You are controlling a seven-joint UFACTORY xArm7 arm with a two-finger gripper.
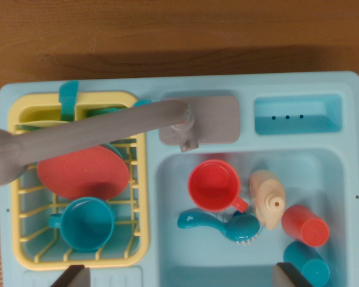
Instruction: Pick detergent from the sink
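Where red mug (213,185) sits, detergent (267,198) alongside

The toy sink (347,149) looks like smooth pale blue plastic with a soft sheen, and it sits on a brown wood-grain table (167,30) of matt finish. The grey faucet (96,134) and yellow dish rack (140,197) look like the same moulded plastic (the faucet duller). The beige detergent bottle (267,200), red cup (214,185) and teal brush (218,224) appear smooth and slightly glossy.
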